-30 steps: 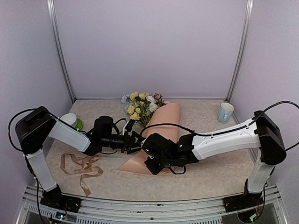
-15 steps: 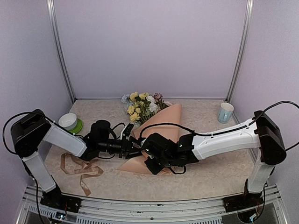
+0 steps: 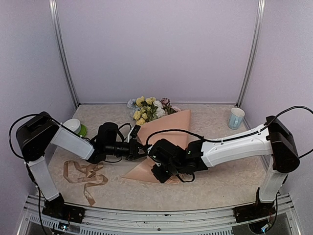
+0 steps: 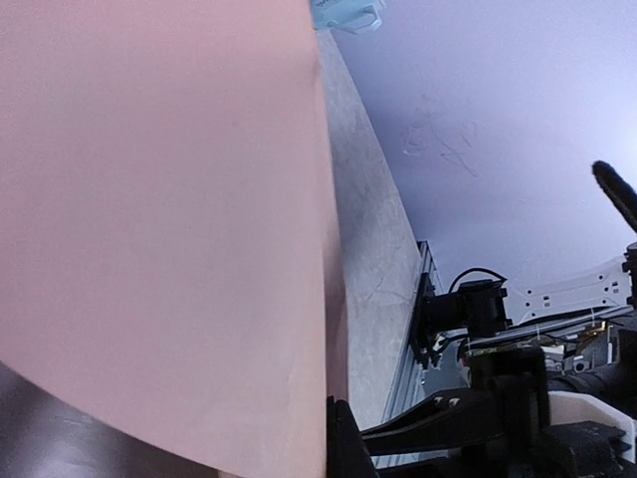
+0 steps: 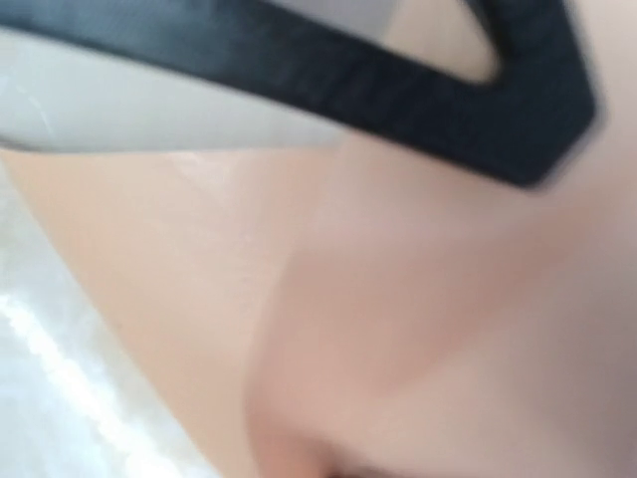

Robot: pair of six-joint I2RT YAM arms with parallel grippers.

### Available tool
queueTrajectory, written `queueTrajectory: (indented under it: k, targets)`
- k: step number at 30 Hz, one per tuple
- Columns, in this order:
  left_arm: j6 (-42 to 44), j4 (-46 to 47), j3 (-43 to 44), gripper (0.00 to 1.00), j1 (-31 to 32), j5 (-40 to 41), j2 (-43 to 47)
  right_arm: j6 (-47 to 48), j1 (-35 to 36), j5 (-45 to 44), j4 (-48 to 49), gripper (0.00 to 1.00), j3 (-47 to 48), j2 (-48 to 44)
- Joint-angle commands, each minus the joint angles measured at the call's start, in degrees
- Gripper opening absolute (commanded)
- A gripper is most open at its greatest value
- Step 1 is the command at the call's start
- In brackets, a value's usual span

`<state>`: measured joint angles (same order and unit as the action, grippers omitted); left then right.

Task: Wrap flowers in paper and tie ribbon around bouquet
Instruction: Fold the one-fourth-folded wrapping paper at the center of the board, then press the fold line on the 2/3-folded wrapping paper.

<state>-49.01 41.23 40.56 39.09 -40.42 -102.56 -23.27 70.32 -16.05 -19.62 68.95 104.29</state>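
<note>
The flowers [image 3: 146,109] lie at the back with their stems under the peach-pink paper [image 3: 168,128], which is folded over them into a loose cone. My left gripper [image 3: 140,148] is at the paper's left edge and shut on it. In the left wrist view the paper [image 4: 159,219] fills the left side beside one dark fingertip [image 4: 345,443]. My right gripper [image 3: 156,164] lies low on the cone's narrow end, slightly open at the paper [image 5: 398,329], which blurs over that whole view and hides its tips. The tan ribbon [image 3: 85,174] lies loose at the front left.
A pale blue cup [image 3: 236,117] stands at the back right. A white and green bowl [image 3: 74,127] sits at the left behind my left arm. Both arms cross the middle of the table and meet over the cone.
My left gripper has closed on the paper's left edge after reaching in open. The right arm has hardly moved.
</note>
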Motion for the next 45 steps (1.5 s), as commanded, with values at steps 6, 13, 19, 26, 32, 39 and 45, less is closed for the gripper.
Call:
queueTrajectory:
  k: [6, 13, 19, 26, 32, 39, 45]
  targets:
    - [13.1, -14.2, 2.0, 0.00, -1.8, 6.9, -2.4, 2.0, -0.4, 17.2, 8.9, 0.64, -7.1, -12.8]
    - [14.3, -14.5, 1.0, 0.00, -1.8, 7.6, -1.8, -8.3, -11.2, 27.2, 17.6, 0.36, -17.0, -14.9]
    - [15.1, -15.5, 1.0, 0.00, -2.0, 8.3, -2.1, -5.3, -12.3, 26.3, 15.4, 0.12, -13.1, -6.4]
    - [15.8, -16.2, 0.9, 0.00, -2.8, 8.8, -2.5, -7.2, -8.3, 21.7, 8.9, 0.02, -16.8, -1.4]
    - [18.4, -18.8, 1.9, 0.00, -2.7, 9.8, -2.8, -11.4, -6.7, 21.6, 5.9, 0.01, -22.2, -6.5]
    - [20.3, -18.1, 2.3, 0.00, -1.5, 10.5, -1.6, -11.3, -8.8, 28.6, 10.7, 0.13, -26.2, -22.0]
    - [20.9, -19.2, 2.0, 0.00, -1.6, 11.5, -1.8, -24.8, -18.9, 34.7, 22.9, 0.64, -36.7, -26.1]
